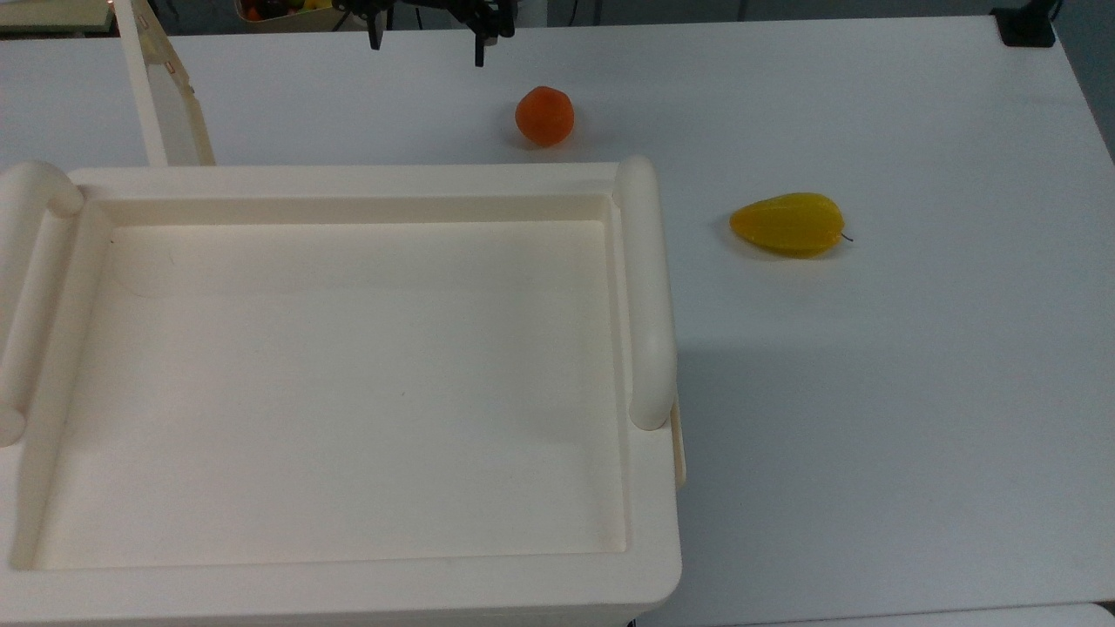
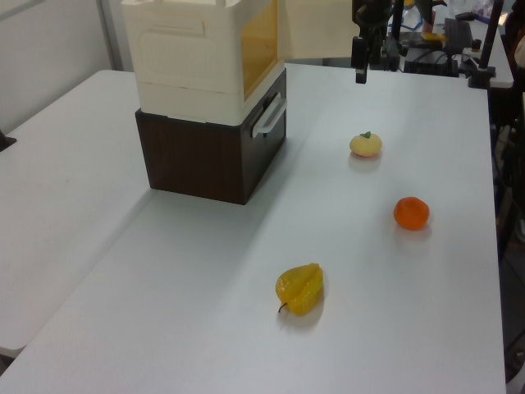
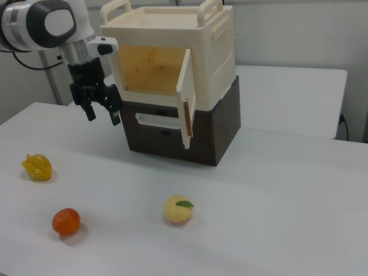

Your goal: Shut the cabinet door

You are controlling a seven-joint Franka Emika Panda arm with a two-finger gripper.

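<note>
The cream-white cabinet (image 3: 213, 52) stands on a dark brown base (image 3: 172, 141), and its amber interior shows through the open front. The cabinet door (image 3: 187, 98) is swung outward, hinged on the right view's right side of the opening. From the top view the door (image 1: 170, 96) is a thin slab seen edge-on, beyond the tray top (image 1: 348, 383); it also shows in the left view (image 2: 316, 29). My gripper (image 3: 102, 114) hangs open and empty at the right view's left of the opening, apart from the door. It also appears at the far edge of the top view (image 1: 427, 39) and in the left view (image 2: 371, 61).
On the white table lie a peach (image 3: 178, 210), an orange (image 3: 66, 221) and a yellow starfruit (image 3: 37, 167). In the top view the orange (image 1: 544, 115) sits close below the gripper. Thick bar handles (image 1: 646, 287) flank the tray top.
</note>
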